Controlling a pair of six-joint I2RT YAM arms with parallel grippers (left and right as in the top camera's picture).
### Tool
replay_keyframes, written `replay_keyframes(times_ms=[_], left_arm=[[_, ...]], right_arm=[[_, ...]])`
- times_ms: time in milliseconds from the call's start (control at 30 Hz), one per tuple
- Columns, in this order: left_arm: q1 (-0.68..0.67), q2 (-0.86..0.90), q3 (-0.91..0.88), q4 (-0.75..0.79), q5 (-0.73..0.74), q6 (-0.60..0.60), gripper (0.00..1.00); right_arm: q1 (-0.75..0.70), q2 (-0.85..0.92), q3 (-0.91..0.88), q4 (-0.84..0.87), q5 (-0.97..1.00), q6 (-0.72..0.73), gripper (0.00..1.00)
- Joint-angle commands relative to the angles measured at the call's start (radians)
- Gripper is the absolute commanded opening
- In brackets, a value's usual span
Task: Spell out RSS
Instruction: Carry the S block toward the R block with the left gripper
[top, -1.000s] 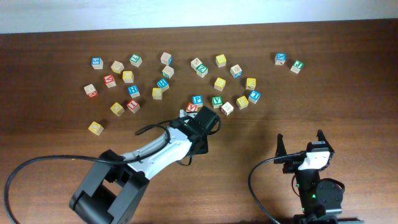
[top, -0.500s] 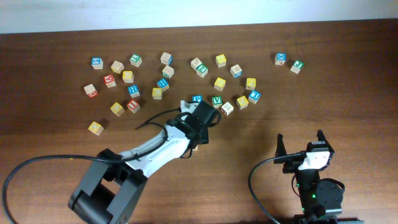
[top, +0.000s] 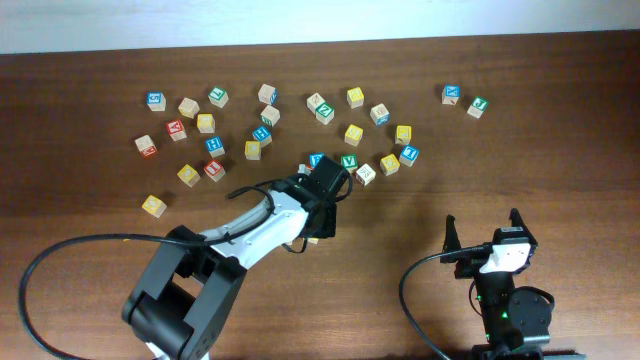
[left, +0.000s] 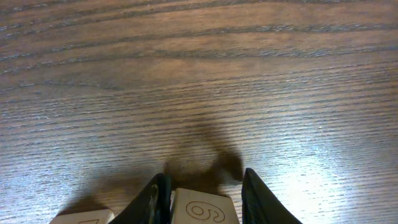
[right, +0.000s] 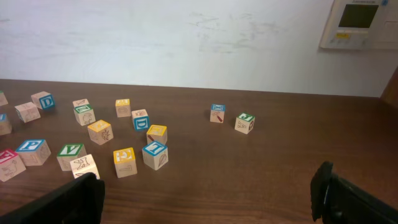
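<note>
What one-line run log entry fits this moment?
task: spell RSS | left end effector: straddling a block, grip unclear | right end effector: open, away from blocks | other blocks: scattered

Block (left: 202, 210) between fingers (left: 258, 199) of the left hand (left: 204, 185), lower half beyond the bottom edge.

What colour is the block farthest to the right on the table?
Green. The block sits beside a blue block; the overhead view shows it best.
</note>
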Motion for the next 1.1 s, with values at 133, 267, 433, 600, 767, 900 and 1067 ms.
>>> replay_keyframes(times_ms=[133, 267, 433, 600, 767, 900, 1067], left_arm=[[0.001, 0.010, 0.008, -0.035, -0.002, -0.129, 0.24], [0.001, 0.010, 0.008, -0.052, -0.070, -0.206, 0.25], [0.040, 0.010, 0.008, -0.050, -0.083, -0.224, 0.27], [0.047, 0.010, 0.008, -0.040, -0.064, -0.225, 0.32], [0.047, 0.010, 0.008, -0.041, 0.011, -0.225, 0.32], [0.047, 0.010, 0.008, -0.041, -0.019, -0.225, 0.42], [0.049, 0.009, 0.108, -0.072, -0.061, -0.118, 0.56]], right_arm=[[-0.007, -0.006, -0.005, -0.007, 0.006, 0.008, 0.98], [-0.007, -0.006, -0.005, -0.007, 0.006, 0.008, 0.98], [-0.007, -0.006, -0.005, -0.007, 0.006, 0.008, 0.98], [-0.007, -0.006, -0.005, -0.007, 0.006, 0.008, 0.98], [-0.007, -0.006, -0.005, -0.007, 0.006, 0.008, 0.98], [-0.007, -0.006, -0.005, -0.007, 0.006, 0.008, 0.98], [-0.007, -0.006, -0.005, -0.007, 0.007, 0.008, 0.98]])
